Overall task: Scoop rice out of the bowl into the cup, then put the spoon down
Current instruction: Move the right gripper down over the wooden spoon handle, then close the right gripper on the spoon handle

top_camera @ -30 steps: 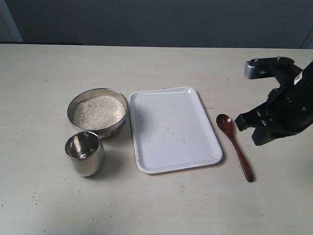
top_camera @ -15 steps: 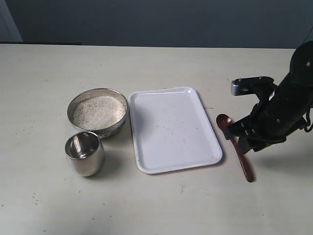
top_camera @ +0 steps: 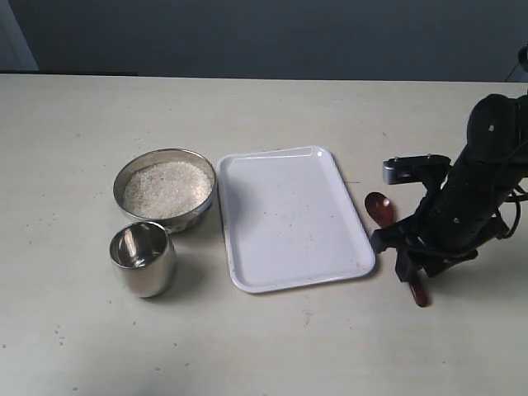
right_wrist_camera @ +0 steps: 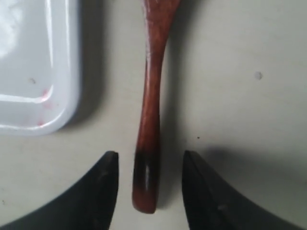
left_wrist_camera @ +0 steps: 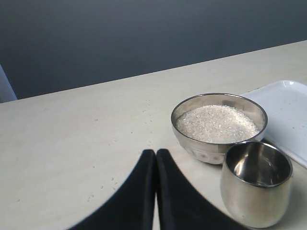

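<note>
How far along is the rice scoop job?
Done: nothing yet. The rice fills the bowl and the cup looks empty. In hand: the right gripper is open, its fingers on either side of the spoon handle's end. The spoon lies flat on the table beside the tray. To do: grip, scoop, pour into the cup, set the spoon down.

Our right arm (top_camera: pixel 483 157) bends over and reaches down low. Our right gripper (right_wrist_camera: pixel 149 160) points down with its two black fingers (right_wrist_camera: pixel 103 191) spread wide apart. Our left gripper (left_wrist_camera: pixel 155 155) looks squeezed shut, tips touching, we think.
</note>
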You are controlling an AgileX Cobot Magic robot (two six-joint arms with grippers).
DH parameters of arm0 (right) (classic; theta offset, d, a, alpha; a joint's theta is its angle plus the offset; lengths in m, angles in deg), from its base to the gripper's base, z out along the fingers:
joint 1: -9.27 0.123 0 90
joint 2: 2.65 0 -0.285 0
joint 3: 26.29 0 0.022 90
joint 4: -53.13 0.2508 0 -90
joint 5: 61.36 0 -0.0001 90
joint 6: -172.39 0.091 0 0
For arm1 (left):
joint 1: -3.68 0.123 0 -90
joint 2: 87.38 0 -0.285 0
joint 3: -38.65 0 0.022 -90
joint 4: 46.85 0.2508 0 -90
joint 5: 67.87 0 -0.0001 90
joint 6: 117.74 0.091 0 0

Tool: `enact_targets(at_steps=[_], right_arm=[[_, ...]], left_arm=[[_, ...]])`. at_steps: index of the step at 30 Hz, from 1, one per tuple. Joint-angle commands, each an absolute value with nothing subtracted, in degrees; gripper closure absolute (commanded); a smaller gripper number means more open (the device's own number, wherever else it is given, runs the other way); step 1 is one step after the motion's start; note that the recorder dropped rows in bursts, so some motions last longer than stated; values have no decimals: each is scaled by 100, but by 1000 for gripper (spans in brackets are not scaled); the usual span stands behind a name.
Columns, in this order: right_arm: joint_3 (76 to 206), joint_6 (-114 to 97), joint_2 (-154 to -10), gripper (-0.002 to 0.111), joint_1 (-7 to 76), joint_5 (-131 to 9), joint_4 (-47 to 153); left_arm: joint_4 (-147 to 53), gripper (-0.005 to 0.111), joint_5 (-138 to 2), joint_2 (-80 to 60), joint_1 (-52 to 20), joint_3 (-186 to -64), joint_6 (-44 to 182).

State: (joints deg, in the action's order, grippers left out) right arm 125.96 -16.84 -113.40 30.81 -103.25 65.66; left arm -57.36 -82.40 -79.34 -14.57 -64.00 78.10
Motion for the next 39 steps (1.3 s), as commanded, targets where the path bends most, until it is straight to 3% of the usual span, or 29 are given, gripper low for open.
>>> enact_targets(at_steps=[1, 11, 25, 27, 30, 39], right_arm=[[12575, -1444, -11506, 66, 3104, -10277, 6558], [12575, -1403, -11814, 77, 3104, -10297, 6613], [12575, -1403, -12018, 78, 3104, -10406, 6969], [12575, -1403, -12018, 86, 3104, -10438, 6953], [12575, -1403, -12018, 108, 3104, -10494, 6884], [12610, -1460, -11850, 109, 3104, -11098, 6645]], left_arm=[[-5740, 106, -8155, -7959, -1468, -6413, 7782], [-5725, 106, -8155, -7959, -1468, -6413, 7782], [-5725, 106, -8155, -7959, -1468, -6413, 7782], [-5725, 106, -8155, -7959, -1468, -6413, 7782], [-5725, 106, -8155, -7959, -1468, -6413, 7782], [-5725, 106, -8155, -7959, -1468, -6413, 7782]])
